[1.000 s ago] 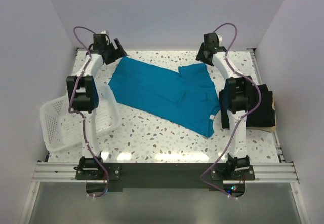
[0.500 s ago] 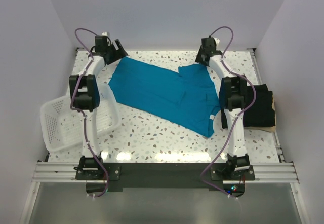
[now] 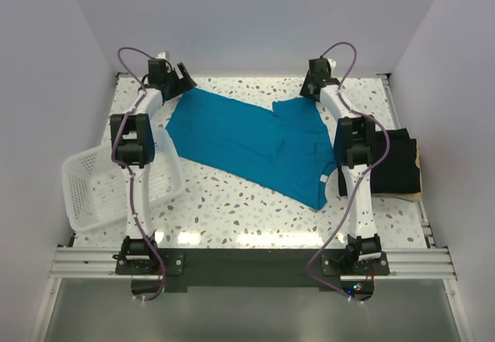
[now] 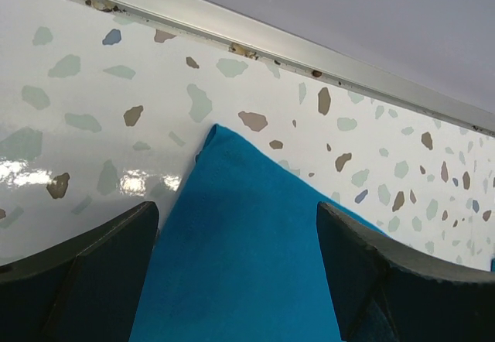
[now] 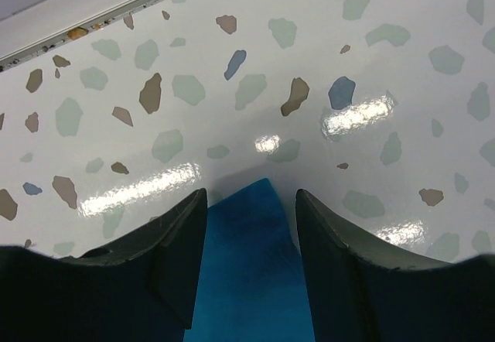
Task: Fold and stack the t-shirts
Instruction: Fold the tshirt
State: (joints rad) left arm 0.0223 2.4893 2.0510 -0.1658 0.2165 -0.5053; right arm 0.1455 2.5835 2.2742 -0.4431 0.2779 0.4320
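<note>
**A:** Across the speckled table (image 3: 255,210), where is the teal shirt (image 3: 247,141)?

**B:** I see it spread flat mid-table. The basket (image 3: 85,187) sits at the left edge, and the black shirt (image 3: 398,164) lies compact at the right edge.

**A:** And the claws?

**B:** My left claw (image 4: 238,210) stands wide astride the teal shirt's far-left corner. My right claw (image 5: 251,196), half spread, straddles its far-right corner.

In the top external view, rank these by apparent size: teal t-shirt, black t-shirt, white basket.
1. teal t-shirt, spread out across the table's middle.
2. white basket, partly hidden.
3. black t-shirt, also partly hidden, so its true extent is unsure.
</note>
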